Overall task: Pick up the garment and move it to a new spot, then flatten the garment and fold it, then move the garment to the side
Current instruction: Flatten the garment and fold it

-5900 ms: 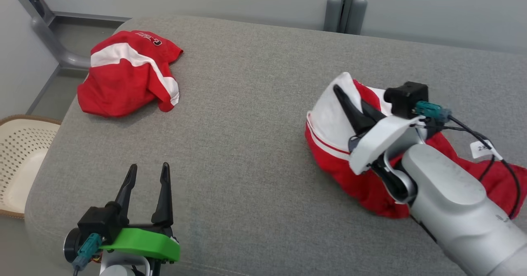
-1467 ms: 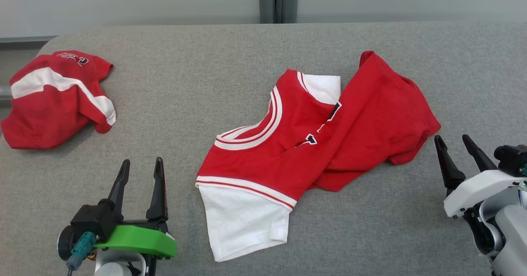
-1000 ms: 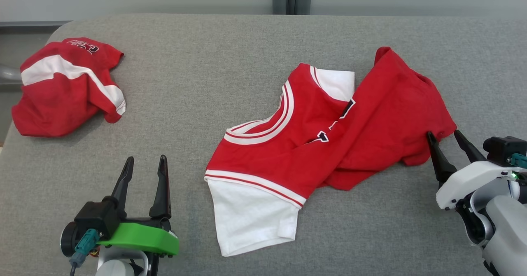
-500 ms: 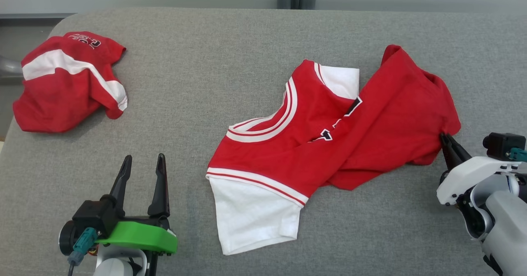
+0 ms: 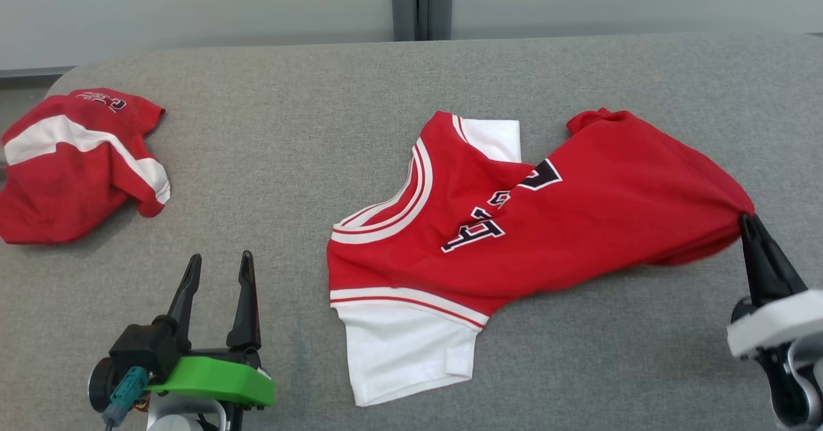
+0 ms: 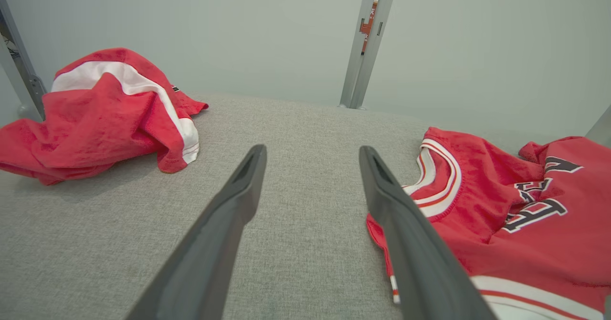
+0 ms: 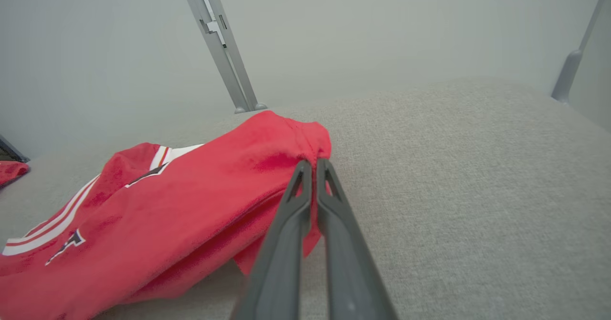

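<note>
A red jersey garment (image 5: 578, 212) with white short sleeves, striped neck trim and black white-edged lettering lies across the middle and right of the head view on the grey fabric-covered tabletop (image 5: 289, 161). Its neckline faces the left of the frame. One white sleeve spreads toward the lower centre, and another peeks out at the upper centre behind the collar. The red body stretches rightward into a taut, narrowing corner near the right edge. There the right gripper (image 5: 747, 222), dark-fingered on a white mount, is clenched on the fabric. In the right wrist view its two fingers press together with the red hem pinched between the tips, and that corner appears raised a little off the surface. The left gripper (image 5: 218, 264), on a green mount at the lower left, is released, its fingers spread and holding nothing, over bare tabletop left of the collar. A crumpled red-and-white garment (image 5: 71, 161) sits at the upper left edge, well apart from both grippers. A grey upright post (image 5: 421, 6) rises behind the tabletop at the top centre.
</note>
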Robot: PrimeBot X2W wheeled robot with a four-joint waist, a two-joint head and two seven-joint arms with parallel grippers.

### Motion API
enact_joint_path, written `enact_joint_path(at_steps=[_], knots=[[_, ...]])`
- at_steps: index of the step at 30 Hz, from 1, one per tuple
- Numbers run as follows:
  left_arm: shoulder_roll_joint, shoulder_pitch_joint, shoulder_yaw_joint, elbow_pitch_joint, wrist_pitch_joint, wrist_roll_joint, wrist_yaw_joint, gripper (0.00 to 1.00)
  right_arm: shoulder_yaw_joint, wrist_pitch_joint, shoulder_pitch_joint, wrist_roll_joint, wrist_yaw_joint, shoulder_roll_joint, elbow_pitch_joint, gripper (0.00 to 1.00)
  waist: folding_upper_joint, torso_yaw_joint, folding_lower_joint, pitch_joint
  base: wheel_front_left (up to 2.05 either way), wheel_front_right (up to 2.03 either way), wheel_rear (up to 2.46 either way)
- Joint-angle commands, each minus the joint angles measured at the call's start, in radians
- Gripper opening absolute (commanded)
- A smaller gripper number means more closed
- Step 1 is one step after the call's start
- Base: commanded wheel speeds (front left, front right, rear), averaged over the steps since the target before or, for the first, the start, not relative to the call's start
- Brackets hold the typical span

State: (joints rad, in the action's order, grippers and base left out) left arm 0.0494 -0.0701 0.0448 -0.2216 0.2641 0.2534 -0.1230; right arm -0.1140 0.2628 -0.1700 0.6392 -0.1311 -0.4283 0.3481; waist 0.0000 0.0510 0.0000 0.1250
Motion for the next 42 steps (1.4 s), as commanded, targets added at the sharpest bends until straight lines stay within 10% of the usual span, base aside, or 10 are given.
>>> enact_joint_path(at_steps=[1,8,9,10,42], knots=[[0.002,0.010,0.002,0.003,0.000,0.003,0.003,1.00,0.021,0.003,0.064,-0.011,0.001,0.010,-0.027,0.00,0.0000,-0.007,0.0000,-0.004,0.00,0.00,0.00],[0.002,0.019,-0.010,0.001,0.000,0.002,0.002,1.00,0.126,-0.004,0.286,-0.009,0.001,0.069,-0.098,0.00,0.0000,-0.014,0.0000,-0.007,0.00,0.00,0.00],[0.002,0.021,-0.012,0.000,0.000,0.000,0.002,1.00,0.139,-0.004,0.294,-0.008,0.001,0.084,-0.104,0.65,0.0000,-0.017,0.0000,-0.010,0.00,0.00,0.00],[0.002,0.021,-0.015,-0.001,0.000,-0.002,0.001,1.00,0.146,-0.004,0.298,-0.008,0.001,0.095,-0.108,1.00,0.0000,-0.019,0.0000,-0.011,0.00,0.00,0.00],[0.005,0.092,-0.055,-0.014,0.000,-0.051,-0.008,1.00,0.099,0.003,0.261,-0.331,0.001,0.241,-0.283,1.00,0.0000,0.005,0.0000,-0.131,0.00,0.00,0.00]])
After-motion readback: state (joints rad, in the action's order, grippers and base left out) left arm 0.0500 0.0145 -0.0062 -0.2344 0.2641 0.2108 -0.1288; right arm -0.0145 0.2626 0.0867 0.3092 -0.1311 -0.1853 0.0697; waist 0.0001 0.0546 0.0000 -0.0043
